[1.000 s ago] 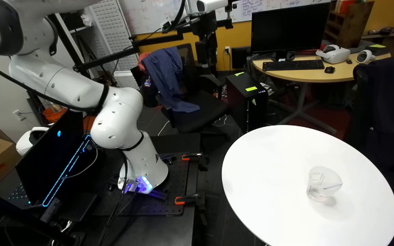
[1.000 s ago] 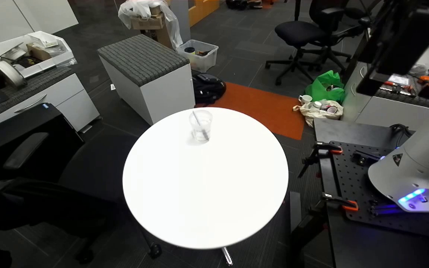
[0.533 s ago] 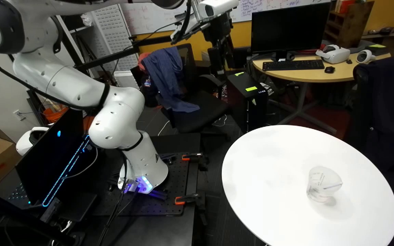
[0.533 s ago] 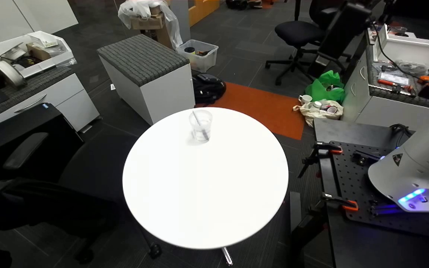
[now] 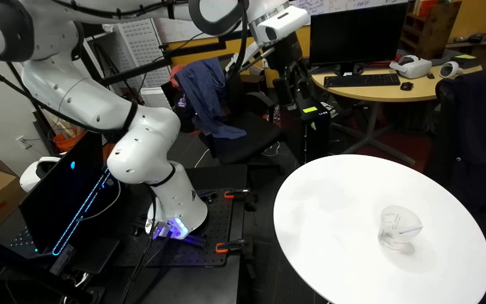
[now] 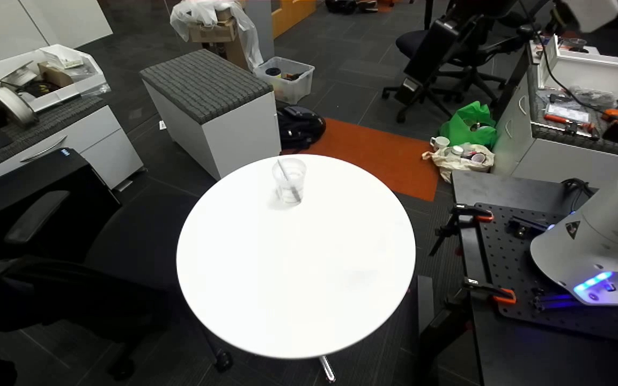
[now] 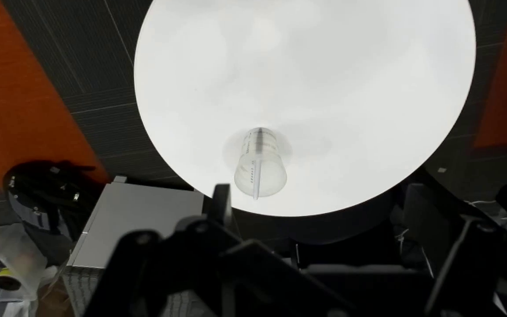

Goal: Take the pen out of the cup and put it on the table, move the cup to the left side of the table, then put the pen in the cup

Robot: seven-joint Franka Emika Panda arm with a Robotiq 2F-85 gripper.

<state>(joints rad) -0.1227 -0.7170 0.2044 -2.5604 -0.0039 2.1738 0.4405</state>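
In an exterior view, a black PC tower point(image 5: 311, 135) with a yellow note point(image 5: 310, 109) stands partly hidden behind the end effector point(image 5: 296, 96). Left of the end effector there: office chair point(image 5: 249, 143), blue garment point(image 5: 209, 97) draped over it. Right of the end effector: tan desk point(image 5: 373, 93) carrying monitor point(image 5: 357, 36), keyboard point(image 5: 362, 80), mouse point(image 5: 406, 86) and white headset point(image 5: 415, 68). Wrist view, all left of the end effector: pale cabinet point(image 7: 139, 215) nearest, then dark backpack point(image 7: 53, 202), then clear bin point(image 7: 9, 243); orange carpet point(image 7: 20, 110) farther up, same side.

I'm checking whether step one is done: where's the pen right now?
In the wrist view, the pen leans inside the clear plastic cup, its end just past the rim, toward the lower left of the round white table.
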